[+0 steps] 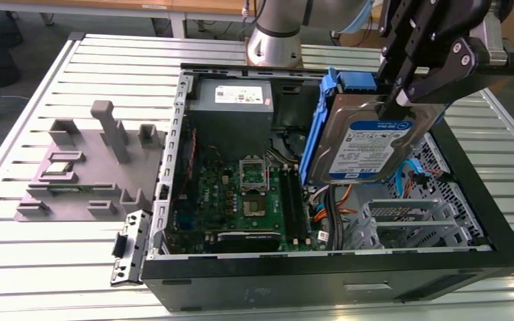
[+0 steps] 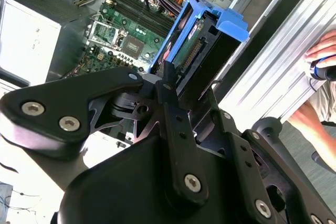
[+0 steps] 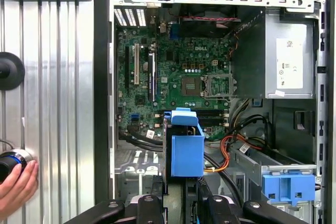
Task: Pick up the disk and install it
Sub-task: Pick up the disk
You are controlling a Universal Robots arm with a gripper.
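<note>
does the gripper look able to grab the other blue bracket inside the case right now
Probably not: the gripper is shut on the disk, held over the open case, so it has no free grip for the blue bracket.

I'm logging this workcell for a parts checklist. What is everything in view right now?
disk: one, silver in a blue carrier, held on edge over the open case
computer case: one, black, side open, on the table
motherboard: one, green, inside the case
power-supply box: one, grey, inside the case beside the motherboard
spare bracket: one, blue, inside the case
cables: several, orange and black, inside the case
fixture block: one, grey, on the table at the exterior view's left
table: one, silver slats
person's hand: one, on a dark knob beside the case
arm: one, silver, behind the case
pincer: one, black, shut on the disk's top edge
</note>
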